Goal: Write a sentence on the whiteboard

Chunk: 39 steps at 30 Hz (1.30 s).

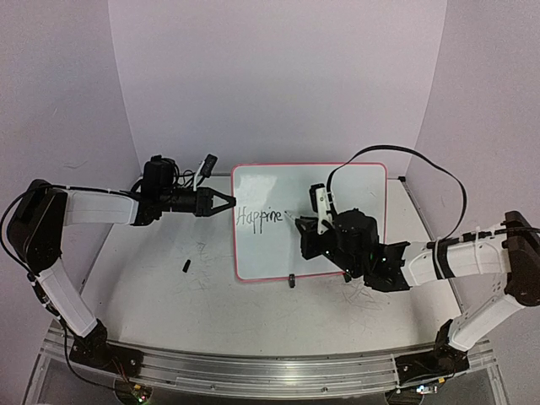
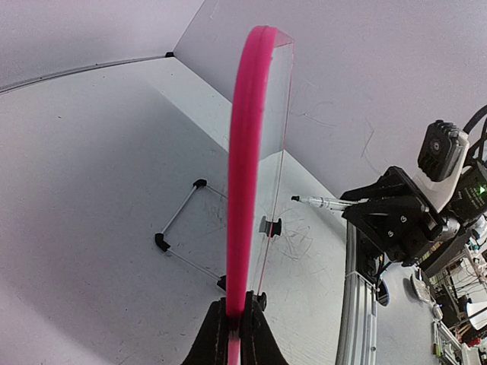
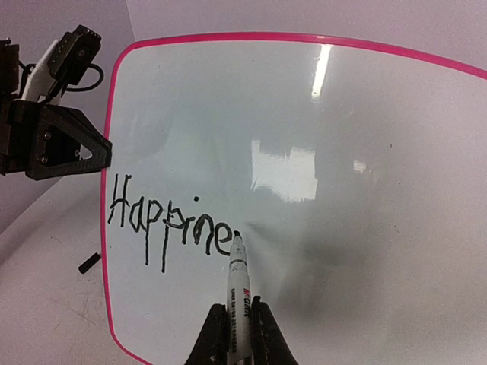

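The sentence (image 3: 169, 222) reads "Happine", starting just inside the left rim of the whiteboard (image 1: 337, 190), which stands upright on its clip feet in the middle of the table (image 1: 143, 291). My marker (image 3: 238, 281) has its tip right at that last "e", so I judge the word unfinished, with plenty of bare board to the right. The right gripper (image 3: 237, 315) is clamped narrow on the marker barrel, aiming it straight at the surface. The left gripper (image 2: 236, 312) pinches the pink left rim, which I take as bracing the board against the pen's push. A small black piece (image 1: 186, 267), perhaps the cap, lies well apart.
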### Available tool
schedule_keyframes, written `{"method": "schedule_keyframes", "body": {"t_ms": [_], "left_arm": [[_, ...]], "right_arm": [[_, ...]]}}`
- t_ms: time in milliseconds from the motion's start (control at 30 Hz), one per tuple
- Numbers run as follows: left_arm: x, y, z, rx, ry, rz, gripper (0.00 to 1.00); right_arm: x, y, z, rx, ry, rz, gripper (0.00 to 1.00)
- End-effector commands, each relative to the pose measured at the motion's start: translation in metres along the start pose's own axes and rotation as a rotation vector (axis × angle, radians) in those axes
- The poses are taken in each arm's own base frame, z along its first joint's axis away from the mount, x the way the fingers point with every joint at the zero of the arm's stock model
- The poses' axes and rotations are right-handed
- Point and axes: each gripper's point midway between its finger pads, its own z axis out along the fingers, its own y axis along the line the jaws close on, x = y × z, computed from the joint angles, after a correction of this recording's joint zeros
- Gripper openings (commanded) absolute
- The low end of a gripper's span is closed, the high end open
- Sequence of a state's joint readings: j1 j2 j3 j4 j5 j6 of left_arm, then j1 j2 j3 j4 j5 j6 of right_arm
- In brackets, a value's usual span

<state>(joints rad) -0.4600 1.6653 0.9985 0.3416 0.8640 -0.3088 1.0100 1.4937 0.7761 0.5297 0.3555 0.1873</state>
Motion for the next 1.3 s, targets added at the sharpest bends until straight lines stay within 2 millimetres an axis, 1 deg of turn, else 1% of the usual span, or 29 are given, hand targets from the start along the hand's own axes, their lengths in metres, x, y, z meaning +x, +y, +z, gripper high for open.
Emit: {"method": "schedule_keyframes", "body": {"t_ms": [0, 167, 467, 767, 967, 1267], "left_arm": [[-0.012, -0.027, -0.004, 0.074, -0.021, 0.067, 0.00], [-0.013, -0.027, -0.004, 0.074, -0.023, 0.069, 0.00], [-0.013, -0.028, -0.004, 0.077, -0.022, 0.069, 0.00], [-0.013, -0.028, -0.004, 0.077, -0.023, 0.070, 0.00], [-0.014, -0.028, -0.004, 0.078, -0.023, 0.068, 0.00], [-0.013, -0.028, -0.003, 0.080, -0.021, 0.069, 0.00]], "right_arm": [[-0.022, -0.004, 0.002, 0.032, -0.067, 0.016, 0.00], [-0.022, -0.004, 0.007, 0.047, -0.071, 0.015, 0.00], [-0.018, -0.011, 0.013, 0.090, -0.063, 0.010, 0.00], [-0.014, -0.005, 0.017, 0.067, -0.041, -0.019, 0.00], [-0.003, -0.001, 0.019, 0.042, -0.001, -0.017, 0.00], [0.008, -0.003, 0.017, 0.040, 0.033, -0.012, 0.00]]}}
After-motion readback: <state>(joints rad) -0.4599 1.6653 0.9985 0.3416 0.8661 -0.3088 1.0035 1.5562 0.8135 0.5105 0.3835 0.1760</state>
